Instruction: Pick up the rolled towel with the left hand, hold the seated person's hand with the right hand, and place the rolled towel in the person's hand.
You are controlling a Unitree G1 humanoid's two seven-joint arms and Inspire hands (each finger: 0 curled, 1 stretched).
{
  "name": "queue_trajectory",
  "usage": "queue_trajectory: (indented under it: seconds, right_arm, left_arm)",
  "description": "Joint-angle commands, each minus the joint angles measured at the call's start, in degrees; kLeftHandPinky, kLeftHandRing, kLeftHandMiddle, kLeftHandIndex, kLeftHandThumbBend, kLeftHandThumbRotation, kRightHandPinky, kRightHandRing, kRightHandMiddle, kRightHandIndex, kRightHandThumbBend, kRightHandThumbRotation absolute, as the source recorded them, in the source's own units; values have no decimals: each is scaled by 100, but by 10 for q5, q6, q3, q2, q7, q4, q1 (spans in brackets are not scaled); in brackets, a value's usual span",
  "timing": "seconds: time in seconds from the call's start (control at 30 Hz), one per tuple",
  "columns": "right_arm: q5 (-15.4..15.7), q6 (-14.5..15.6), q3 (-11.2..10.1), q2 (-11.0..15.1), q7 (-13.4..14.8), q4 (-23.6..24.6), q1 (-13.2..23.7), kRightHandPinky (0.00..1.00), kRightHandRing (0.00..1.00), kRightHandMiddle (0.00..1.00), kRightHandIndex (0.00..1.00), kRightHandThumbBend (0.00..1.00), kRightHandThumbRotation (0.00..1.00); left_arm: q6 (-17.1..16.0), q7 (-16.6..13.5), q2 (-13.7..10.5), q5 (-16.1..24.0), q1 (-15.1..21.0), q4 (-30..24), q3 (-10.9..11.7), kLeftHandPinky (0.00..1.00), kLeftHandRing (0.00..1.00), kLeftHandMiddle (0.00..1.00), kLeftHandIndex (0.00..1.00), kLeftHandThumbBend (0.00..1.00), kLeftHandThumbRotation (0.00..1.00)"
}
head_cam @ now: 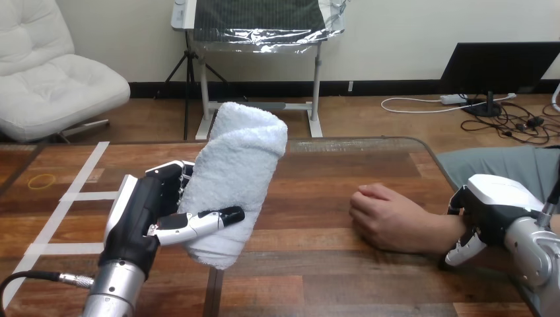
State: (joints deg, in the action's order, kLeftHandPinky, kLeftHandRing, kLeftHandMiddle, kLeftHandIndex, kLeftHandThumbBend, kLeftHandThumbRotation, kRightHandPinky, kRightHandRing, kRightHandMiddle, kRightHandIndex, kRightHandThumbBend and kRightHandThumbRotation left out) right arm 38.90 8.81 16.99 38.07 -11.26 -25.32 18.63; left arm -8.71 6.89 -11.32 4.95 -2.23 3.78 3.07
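My left hand (pixel 142 221) clasps the towel (pixel 238 172); right of it, my right hand (pixel 494 205) wraps the person's wrist (pixel 432 232), fingers partly hidden.

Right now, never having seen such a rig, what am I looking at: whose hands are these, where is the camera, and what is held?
The camera sits on a humanoid robot's head and looks down across a wooden table. The two black-and-white machine hands are the robot's own. Its left hand is curled round a white rolled towel, holding it roughly upright. Its right hand is wrapped round the wrist of a seated person. The person's hand rests on the wood, loosely closed. White tape strips and a yellow rubber band lie at the left.
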Motion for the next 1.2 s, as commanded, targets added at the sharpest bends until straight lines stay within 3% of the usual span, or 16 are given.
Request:
queue_trajectory:
  seconds: [0.0,0.4,0.6,1.17]
  right_arm:
    - [-25,-5,-7,-27,6,-6,-14,16,24,36,40,67,0]
    - [-18,12,-5,-29,14,-8,-6,15,23,34,40,63,0]
    - [-20,8,-8,-29,26,-6,-9,15,23,34,41,64,0]
    - [-35,8,-19,-23,26,9,-15,16,24,35,44,64,0]
  left_arm:
    - [-9,-2,-10,-4,54,-2,6,36,39,45,52,64,0]
    - [-14,-12,-13,12,67,26,5,35,38,44,52,64,0]
    - [-20,-16,-11,18,73,44,4,35,38,44,52,63,0]
    - [-41,-19,-15,31,79,74,-1,36,39,45,53,62,0]
